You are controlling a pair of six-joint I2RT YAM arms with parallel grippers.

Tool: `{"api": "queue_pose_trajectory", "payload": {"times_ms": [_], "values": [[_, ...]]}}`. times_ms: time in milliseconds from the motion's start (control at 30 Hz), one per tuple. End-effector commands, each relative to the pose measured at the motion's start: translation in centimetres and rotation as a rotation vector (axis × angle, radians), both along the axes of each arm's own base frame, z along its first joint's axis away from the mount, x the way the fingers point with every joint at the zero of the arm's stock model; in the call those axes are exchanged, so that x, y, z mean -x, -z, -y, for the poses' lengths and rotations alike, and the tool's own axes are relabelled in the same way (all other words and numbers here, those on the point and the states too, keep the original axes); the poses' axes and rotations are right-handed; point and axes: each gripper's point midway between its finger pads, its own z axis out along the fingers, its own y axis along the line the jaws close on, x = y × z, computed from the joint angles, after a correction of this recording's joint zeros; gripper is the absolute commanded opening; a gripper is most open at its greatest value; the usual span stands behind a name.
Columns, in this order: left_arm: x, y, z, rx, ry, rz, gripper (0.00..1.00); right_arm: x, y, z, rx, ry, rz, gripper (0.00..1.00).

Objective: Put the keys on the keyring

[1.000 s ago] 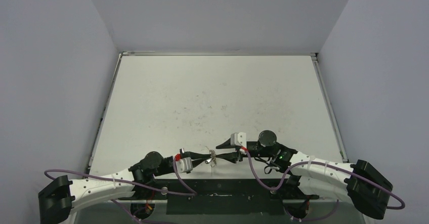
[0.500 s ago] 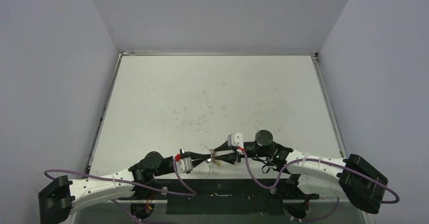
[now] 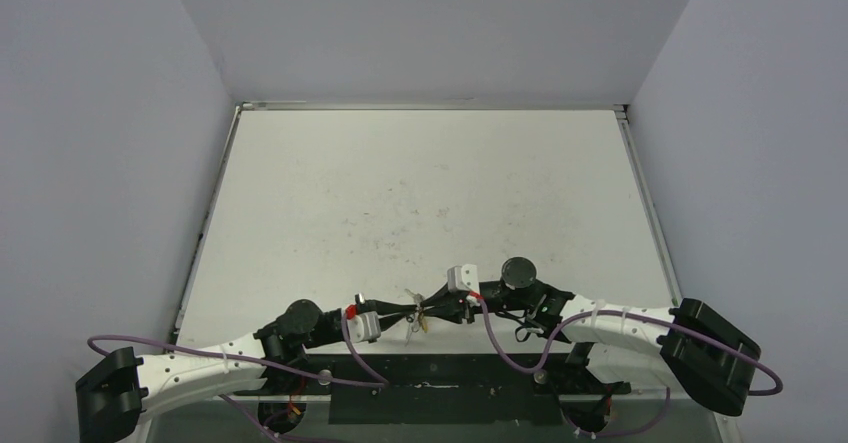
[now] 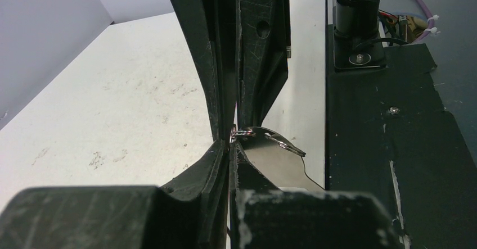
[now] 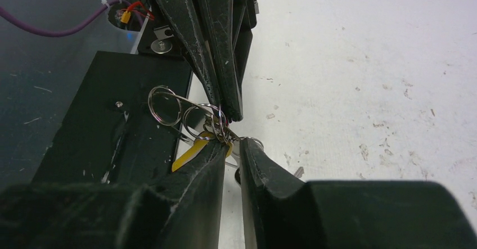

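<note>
My two grippers meet tip to tip near the table's front edge. The left gripper (image 3: 411,313) (image 4: 232,142) is shut, pinching a small wire ring at its tips. The flat silver keyring (image 4: 275,159) hangs from that ring on the right. In the right wrist view, a bunch of small rings (image 5: 166,105), a yellow tag (image 5: 188,154) and a key's tip (image 5: 298,172) hang at the tips of the right gripper (image 3: 429,309) (image 5: 235,143). Its jaws stand a narrow gap apart, with table showing through. From above, the keys (image 3: 416,325) are a small cluster.
The black base plate (image 3: 440,368) (image 4: 382,148) (image 5: 95,125) lies just beside the grippers, along the front edge. The speckled white table (image 3: 420,193) stretches back to grey walls. Purple cables (image 3: 505,348) loop off both arms.
The right arm has slid left towards the left gripper, and its jaws have narrowed. The left gripper has stayed shut in place.
</note>
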Motion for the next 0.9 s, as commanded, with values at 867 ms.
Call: {"api": "queue_pose_trajectory", "payload": {"times_ms": [867], "values": [[0.2,2.0,-0.3,-0.032,-0.001,-0.02,0.0,0.8,-6.6,-0.5,-0.19,-0.03,0.08,0.0]]}}
